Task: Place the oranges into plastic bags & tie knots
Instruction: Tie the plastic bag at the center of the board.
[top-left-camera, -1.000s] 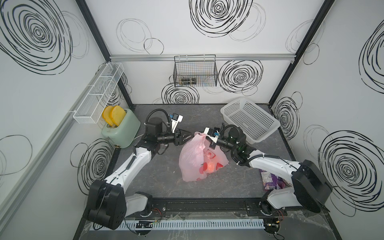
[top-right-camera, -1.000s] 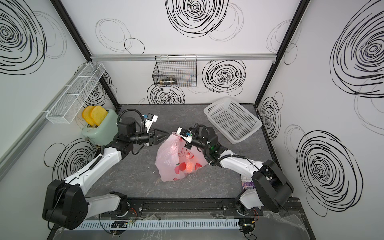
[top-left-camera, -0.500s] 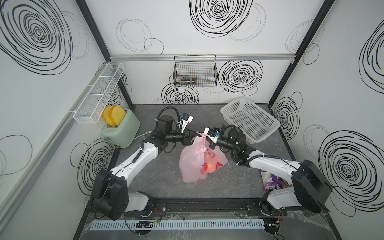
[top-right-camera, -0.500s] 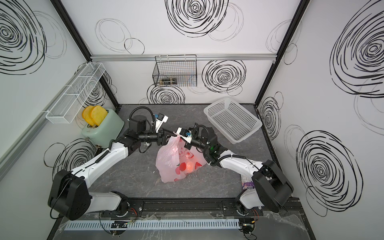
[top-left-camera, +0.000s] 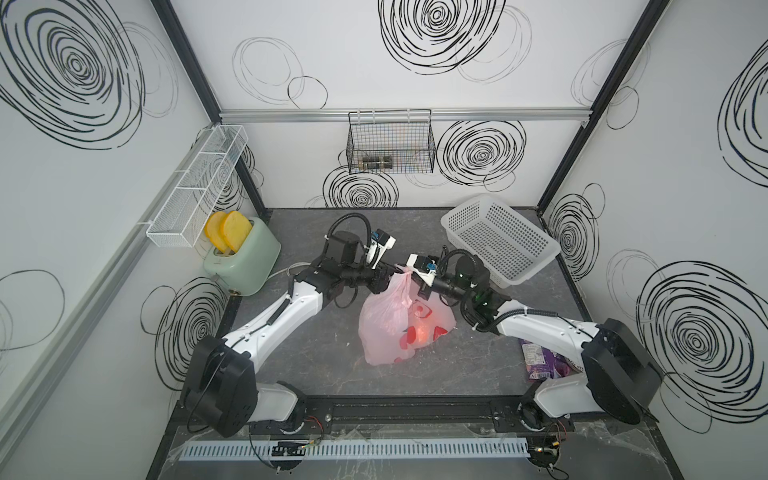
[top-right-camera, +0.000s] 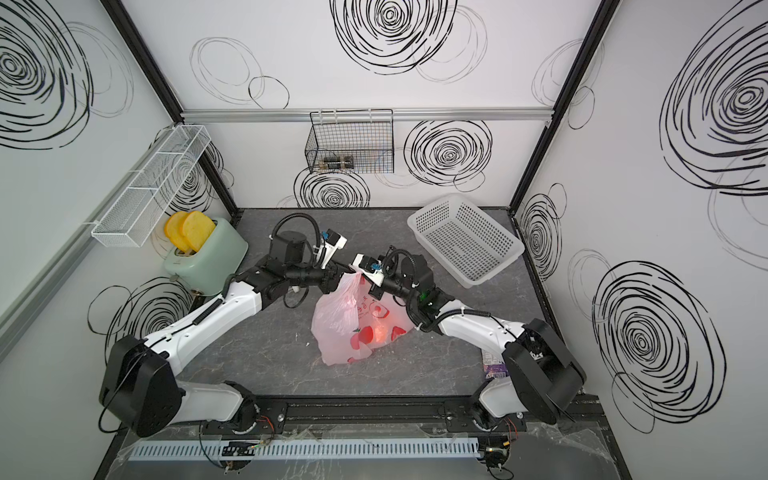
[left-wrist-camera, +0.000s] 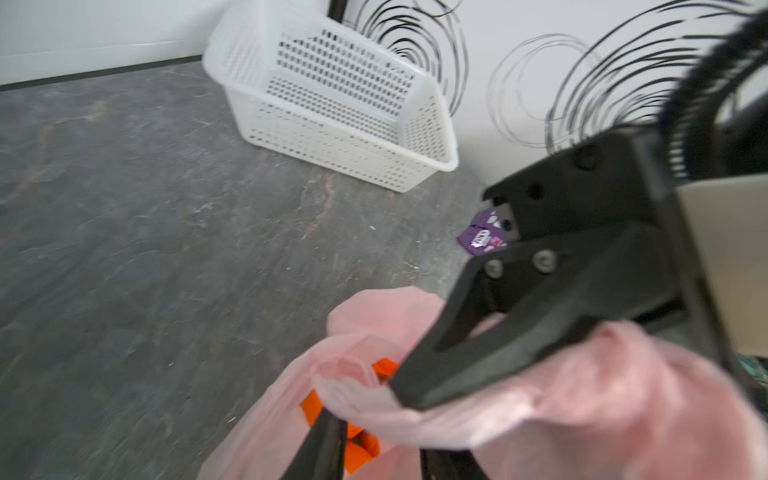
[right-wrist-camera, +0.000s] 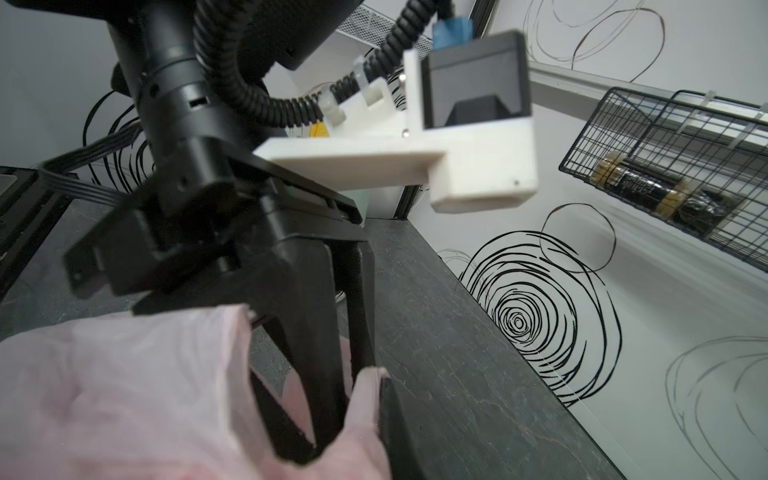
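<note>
- a robot lab test cell: white wall panels covered in black spiral scribbles, held by black frame posts in the upper corners of the frame.
- two white-and-black arms, left arm and right arm, bolted to a black rail along the lower edge, with a slotted cable duct and loose wires below it.
- a dark stone-look worktop set up with kitchen props: a green toaster at centre left, a white mesh shelf above it, a black wire basket hung at top centre, and a white perforated basket at centre right.
</note>
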